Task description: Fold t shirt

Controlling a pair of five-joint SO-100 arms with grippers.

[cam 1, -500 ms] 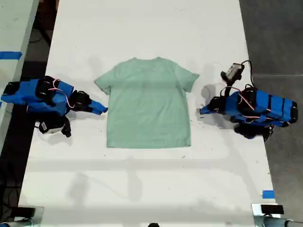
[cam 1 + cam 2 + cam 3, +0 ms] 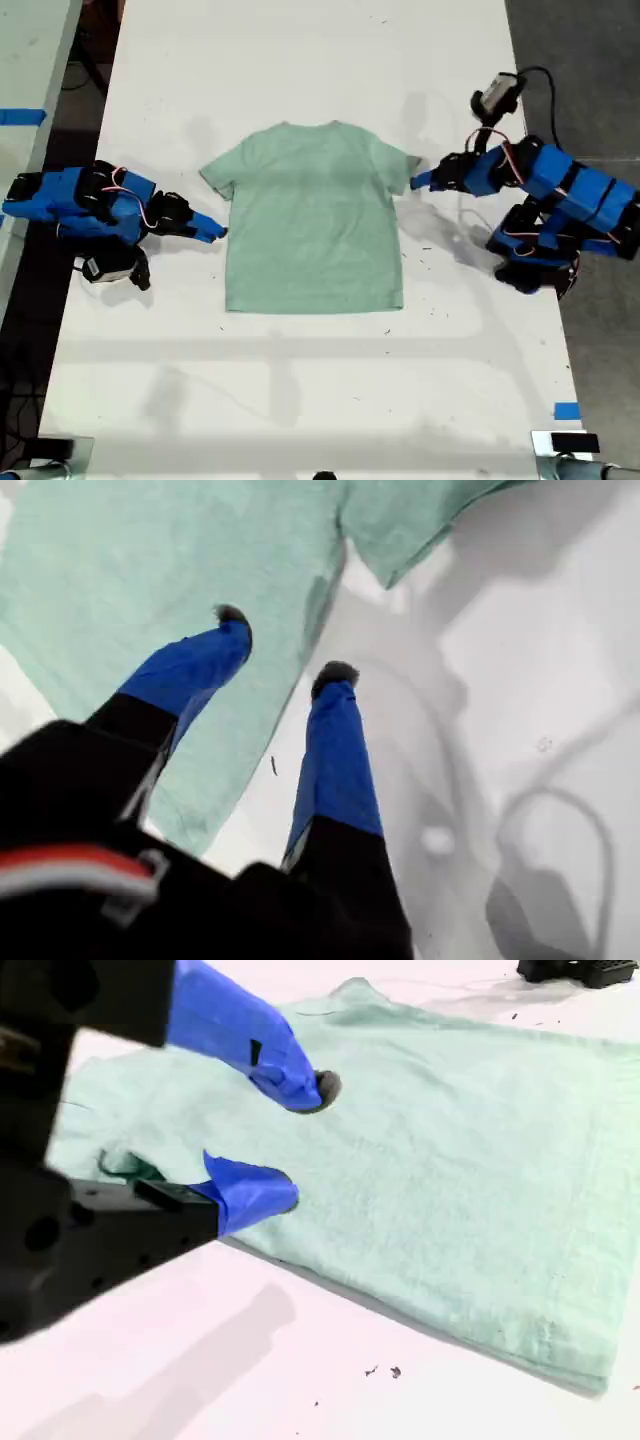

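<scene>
The pale mint-green t shirt lies flat and face up in the middle of the white table, neck toward the far edge. My first gripper belongs to the arm at the exterior view's right. It hovers open just off the shirt's sleeve. In the first wrist view my first gripper has its jaws spread above the t shirt, over its side edge. My second gripper sits low at the shirt's other side. In its wrist view my second gripper is open over the t shirt, holding nothing.
Blue tape marks the table's near corner at the exterior view's right. More blue tape is on a neighbouring surface at that view's left. Small dark specks dot the table by the shirt. Dark floor lies beyond both long edges.
The first arm has risen and swung toward the far edge, bringing its gripper from beside the shirt's side seam to the sleeve. The second arm and the shirt have not moved.
</scene>
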